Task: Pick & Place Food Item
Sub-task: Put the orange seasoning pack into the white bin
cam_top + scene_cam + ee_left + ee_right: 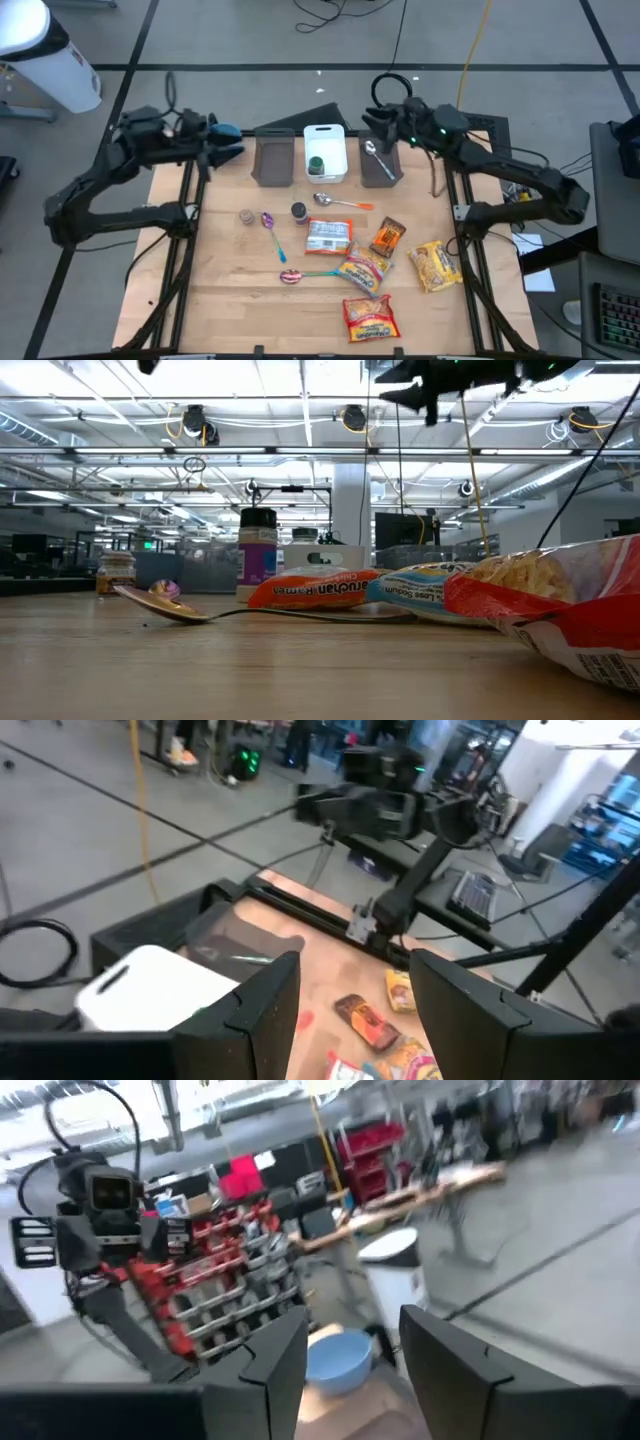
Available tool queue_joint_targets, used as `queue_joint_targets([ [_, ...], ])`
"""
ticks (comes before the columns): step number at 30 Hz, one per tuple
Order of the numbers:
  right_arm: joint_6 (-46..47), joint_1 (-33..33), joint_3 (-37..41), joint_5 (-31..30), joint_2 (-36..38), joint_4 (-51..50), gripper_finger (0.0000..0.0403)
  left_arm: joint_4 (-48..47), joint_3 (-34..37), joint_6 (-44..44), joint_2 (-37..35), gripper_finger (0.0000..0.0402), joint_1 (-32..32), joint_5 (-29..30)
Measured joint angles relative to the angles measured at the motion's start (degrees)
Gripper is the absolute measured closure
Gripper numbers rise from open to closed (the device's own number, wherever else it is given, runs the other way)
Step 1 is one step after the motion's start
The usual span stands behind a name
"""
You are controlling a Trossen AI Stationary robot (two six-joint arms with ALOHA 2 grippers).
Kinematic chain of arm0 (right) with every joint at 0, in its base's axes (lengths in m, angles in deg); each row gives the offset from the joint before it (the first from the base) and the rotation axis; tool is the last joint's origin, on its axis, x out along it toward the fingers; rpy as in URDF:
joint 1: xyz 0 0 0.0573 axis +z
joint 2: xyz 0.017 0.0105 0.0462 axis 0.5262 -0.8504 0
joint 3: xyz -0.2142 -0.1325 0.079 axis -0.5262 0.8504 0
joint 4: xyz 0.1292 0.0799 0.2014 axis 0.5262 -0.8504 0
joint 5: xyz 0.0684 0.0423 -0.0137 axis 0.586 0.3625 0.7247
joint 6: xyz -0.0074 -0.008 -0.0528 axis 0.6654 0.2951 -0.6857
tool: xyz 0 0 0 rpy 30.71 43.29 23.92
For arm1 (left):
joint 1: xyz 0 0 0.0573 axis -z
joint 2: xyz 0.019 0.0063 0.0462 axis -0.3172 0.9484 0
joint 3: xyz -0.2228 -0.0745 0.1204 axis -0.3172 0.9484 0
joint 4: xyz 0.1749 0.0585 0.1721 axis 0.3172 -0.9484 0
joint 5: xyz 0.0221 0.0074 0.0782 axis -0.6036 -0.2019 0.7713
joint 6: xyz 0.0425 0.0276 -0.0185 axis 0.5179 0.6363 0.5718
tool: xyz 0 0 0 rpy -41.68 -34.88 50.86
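Note:
Several food packets lie flat on the wooden table [230, 290]: a white and red noodle packet [328, 236], a brown snack bar [388, 237], a yellow bag [433, 265], an orange packet [363, 268] and a red packet [369, 317]. My left gripper [238, 150] [355, 1010] hangs open high over the table's far left corner, nothing between its fingers. My right gripper [375, 125] [350, 1370] is raised over the far right bin [378, 165], open and empty.
Two dark bins [274, 160] and a white bin [325, 152] line the far edge; a metal spoon [372, 153] lies in the right one. Two small jars [299, 212] and loose spoons [270, 228] lie mid-table. A blue bowl [335, 1360] sits by the left gripper.

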Motion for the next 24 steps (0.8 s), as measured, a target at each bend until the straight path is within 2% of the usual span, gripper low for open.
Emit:
queue_joint_targets([
  [8,-6.2,16.5,0.0,-19.6,8.6,-12.7,0.0262,-12.0,0.0,0.2,-4.6,0.0201,-3.6,-1.2],
  [13,-6.8,28.8,0.0,-33.9,8.0,-17.5,0.0262,-20.9,0.0,2.7,-5.1,0.0201,-3.7,-3.1],
  [16,-6.8,34.0,0.0,-40.6,6.0,-19.6,0.0262,-21.8,0.8,2.1,-5.5,0.0201,-3.7,-3.6],
  [19,-6.8,36.8,0.0,-43.3,3.4,-19.4,0.0262,-20.4,3.8,0.4,-6.9,0.0201,-3.4,-4.7],
  [24,-3.6,38.9,0.0,-43.3,-0.1,-19.0,0.0262,-18.1,12.3,-6.2,-10.7,0.0201,-2.0,-4.8],
])
